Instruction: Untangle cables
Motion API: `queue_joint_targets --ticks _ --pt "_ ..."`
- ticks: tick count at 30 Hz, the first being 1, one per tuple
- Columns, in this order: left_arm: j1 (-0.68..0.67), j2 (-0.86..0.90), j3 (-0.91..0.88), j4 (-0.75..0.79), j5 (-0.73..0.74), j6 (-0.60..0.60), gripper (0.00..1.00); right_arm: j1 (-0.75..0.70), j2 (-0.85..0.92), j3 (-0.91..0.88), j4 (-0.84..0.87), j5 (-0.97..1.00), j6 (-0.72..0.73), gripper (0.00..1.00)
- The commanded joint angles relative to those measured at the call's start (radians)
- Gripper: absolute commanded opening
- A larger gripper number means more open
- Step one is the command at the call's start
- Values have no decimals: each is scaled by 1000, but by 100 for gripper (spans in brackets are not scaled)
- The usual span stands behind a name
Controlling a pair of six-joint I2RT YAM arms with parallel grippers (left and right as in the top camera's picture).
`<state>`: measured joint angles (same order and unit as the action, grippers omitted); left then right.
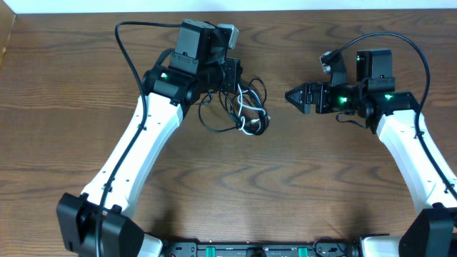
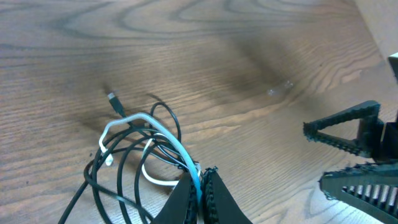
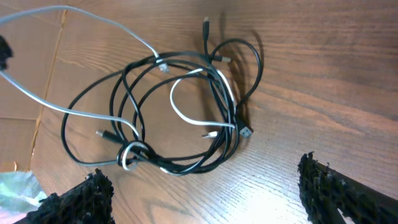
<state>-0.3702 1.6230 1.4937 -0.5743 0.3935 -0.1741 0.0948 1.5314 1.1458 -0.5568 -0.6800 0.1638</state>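
The tangle of thin cables point(image 1: 244, 114) hangs above the brown wood-grain table point(image 1: 71, 71), towards its far side and between the two arms, just beside the left one. It is made of black cables point(image 3: 134, 84) wound in several overlapping loops, with a white cable point(image 3: 177, 109) threaded through them. Small plug ends stick out of the bundle, and one black plug point(image 2: 113, 99) hangs in the air at the bundle's edge. The left gripper point(image 2: 200, 186) has its fingers pinched tight on a strand of the white cable, which arches up out of the heap to them. How many loops there are, and which plug belongs to which cord, cannot be made out where the strands cross. In the overhead view the left wrist covers part of the heap. The right gripper point(image 1: 291, 96) stands apart to the right of the bundle, its fingers spread wide and grasping nothing. Only their dark ribbed tips show in its own camera, cut off at the lower edge.
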Motion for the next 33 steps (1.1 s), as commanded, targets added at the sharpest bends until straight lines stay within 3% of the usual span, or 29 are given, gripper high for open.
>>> queue_joint_targets --ticks 1,19,33 --pt "-2 -34 -2 -3 19 24 7 -2 0 18 -7 -3 -16 94" --pt "-2 -45 214 -117 19 -5 8 -2 0 18 -14 -3 -15 95" --pt "-2 -132 269 -90 41 -16 7 -2 0 18 -14 -3 -15 98"
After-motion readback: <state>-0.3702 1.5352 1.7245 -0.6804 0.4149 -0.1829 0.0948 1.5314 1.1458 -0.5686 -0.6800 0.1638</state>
